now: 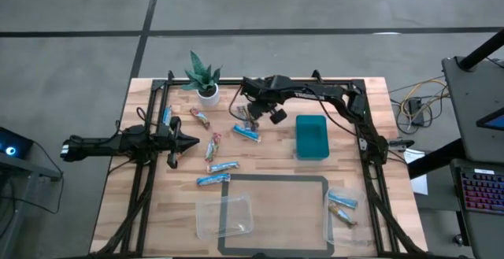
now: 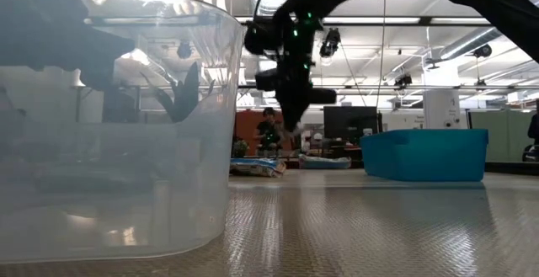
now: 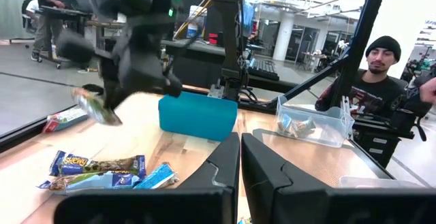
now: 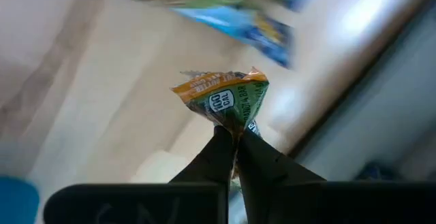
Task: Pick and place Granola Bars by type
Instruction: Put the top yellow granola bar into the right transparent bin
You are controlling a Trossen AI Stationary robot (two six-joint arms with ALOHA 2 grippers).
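My right gripper [image 1: 252, 122] hangs over the far middle of the table, shut on a granola bar [image 4: 221, 101] with an orange and green wrapper. A blue bar [image 1: 246, 133] lies flat just below it. More bars lie on the wood: a blue one [image 1: 168, 117], multicoloured ones [image 1: 200, 117] [image 1: 213, 147], and blue ones [image 1: 223, 167] [image 1: 213, 180]. A few bars [image 1: 342, 205] rest inside the clear tub on the right. My left gripper [image 1: 186, 142] waits shut at the table's left, pointing right, touching nothing. My right gripper pinches the bar between its two fingers by the lower end of its wrapper [image 4: 229, 123], the rest sticking out past the fingertips [image 4: 219, 148]. The fingers point down from above. The bar [image 3: 95, 107] hangs tilted below them, lifted clear of the table.
A teal bin [image 1: 311, 137] stands right of the held bar. A clear tub [image 1: 224, 216] sits near the front edge, across the left edge of a dark taped rectangle [image 1: 276, 178]. A potted plant [image 1: 205, 82] stands at the far edge. A person [image 3: 375, 81] sits beyond the table.
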